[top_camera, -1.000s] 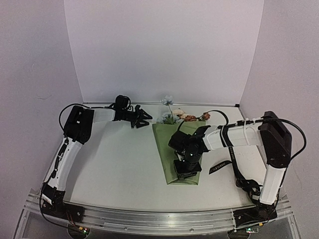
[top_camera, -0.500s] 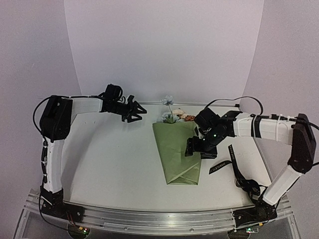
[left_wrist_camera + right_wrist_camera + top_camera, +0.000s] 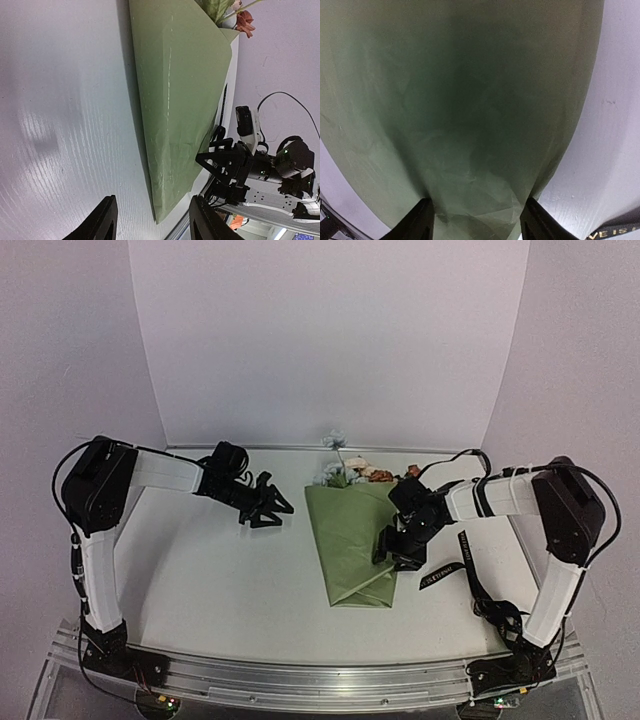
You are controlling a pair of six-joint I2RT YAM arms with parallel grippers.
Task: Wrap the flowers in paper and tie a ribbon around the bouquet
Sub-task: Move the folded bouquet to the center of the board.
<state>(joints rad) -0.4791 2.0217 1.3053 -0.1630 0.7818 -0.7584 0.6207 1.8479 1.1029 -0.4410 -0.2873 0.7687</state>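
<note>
Nearest in the overhead view, a ridged aluminium rail (image 3: 320, 677) runs along the front edge of the white bench (image 3: 230, 580), carrying both arm bases. Just beyond it, right of centre, lies the bouquet: a flattened cone of thin olive-green paper (image 3: 345, 540), its blunt folded tip pointing to 6 o'clock and its wide mouth to 12 o'clock. At about 3 o'clock from that tip, a long narrow black ribbon (image 3: 445, 572) with small pale lettering lies loose on the bench, just beside the cone's right edge. The print is too small to read from above. The right wrist view catches a short stretch of it in the corner, where the letters look like "VE IS T", cut off by the edge. The right hand (image 3: 400, 552) is at the cone's 3 o'clock edge, pointing down onto the paper. Its fingers (image 3: 422, 220) stand apart with green paper filling the space between them, and I cannot tell whether the tips touch the sheet. The left hand (image 3: 275, 515) hangs over bare bench at 9 o'clock from the cone, near it but not touching. Its fingers (image 3: 105, 222) are spread, with nothing between them. Farthest back, the flowers (image 3: 345, 468) stick out of the cone's mouth at 12 o'clock. They are thin green stems with pale blue, cream, pink and rust-brown blooms, the pale blue one reaching highest toward the plain white backdrop (image 3: 320, 340).
</note>
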